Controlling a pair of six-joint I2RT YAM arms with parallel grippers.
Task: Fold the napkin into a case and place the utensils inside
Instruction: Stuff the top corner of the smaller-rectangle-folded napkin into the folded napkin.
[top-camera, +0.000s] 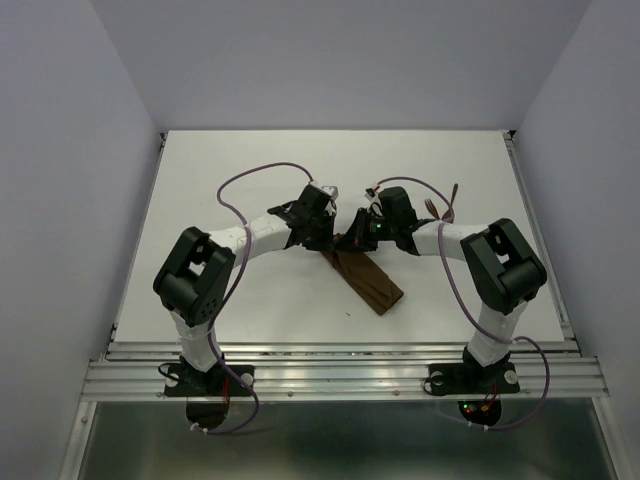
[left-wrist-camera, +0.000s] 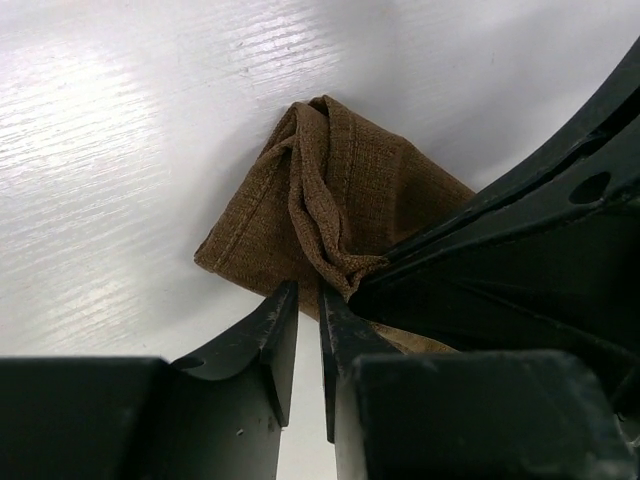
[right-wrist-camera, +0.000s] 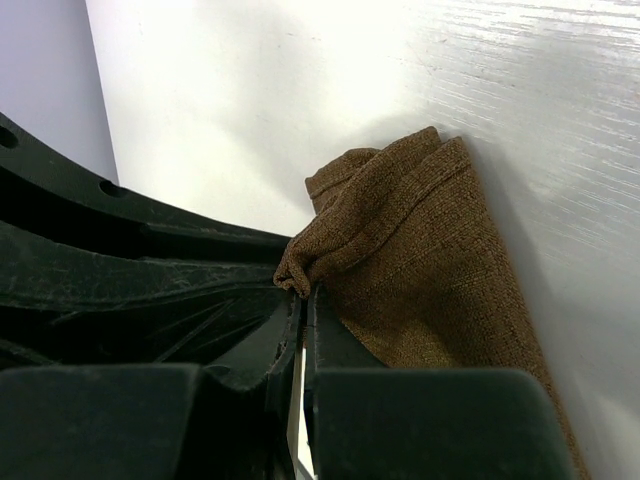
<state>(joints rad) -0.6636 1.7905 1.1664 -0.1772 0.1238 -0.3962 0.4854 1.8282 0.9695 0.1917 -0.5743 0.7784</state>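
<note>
The napkin (top-camera: 370, 282) lies as a narrow, layered dark brown strip, the case, running diagonally on the white table. Both grippers meet at its far end. My left gripper (top-camera: 324, 238) has its jaws nearly together, its tips (left-wrist-camera: 308, 290) at the edge of the cloth (left-wrist-camera: 350, 180). My right gripper (top-camera: 357, 240) is shut (right-wrist-camera: 303, 295) on a bunched corner of the cloth (right-wrist-camera: 420, 250), lifted a little. The utensils (top-camera: 449, 204), thin and dark brown, lie on the table just behind the right arm, partly hidden by it.
The white table (top-camera: 250, 170) has a metal rail along its near edge (top-camera: 340, 375). Grey walls close in the left, right and back. Purple cables loop over both arms.
</note>
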